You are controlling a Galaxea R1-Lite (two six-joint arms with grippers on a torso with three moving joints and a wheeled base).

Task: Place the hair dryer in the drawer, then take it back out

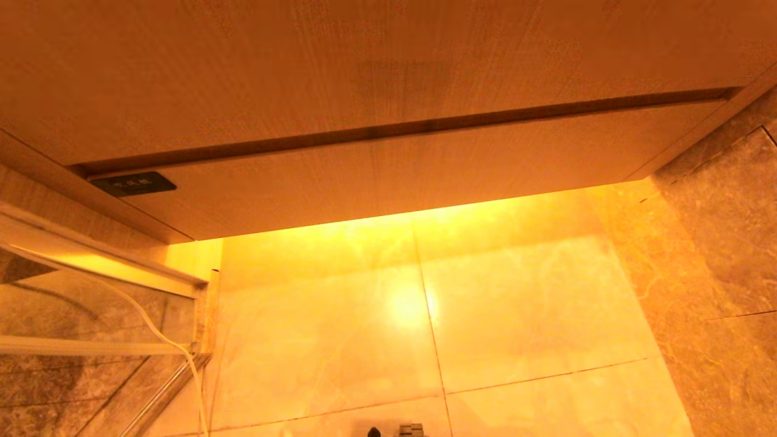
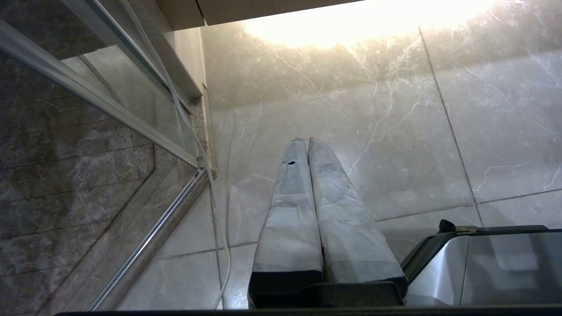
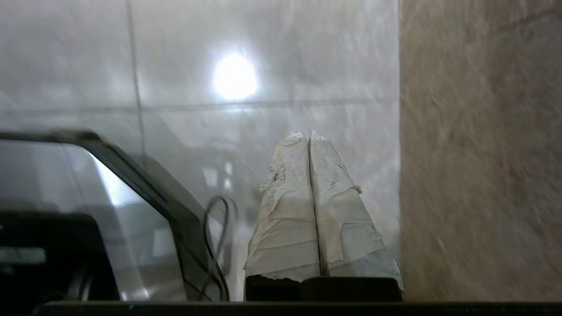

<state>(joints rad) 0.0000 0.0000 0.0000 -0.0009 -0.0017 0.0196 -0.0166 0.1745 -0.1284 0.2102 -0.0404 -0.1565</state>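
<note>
Nearest you, both tools hang over the tiled floor (image 1: 522, 303) with nothing in them: the left tool (image 2: 304, 140) has its fingers pressed together, and so does the right tool (image 3: 309, 133). Beyond them, the drawer (image 1: 388, 176) sits pushed in under the taller panel (image 1: 340, 67).

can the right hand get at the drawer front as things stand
Probably yes: the drawer is closed with nothing in front of it, but the right hand, shut and empty, hangs low over the floor tiles, so it must lift first.
</note>
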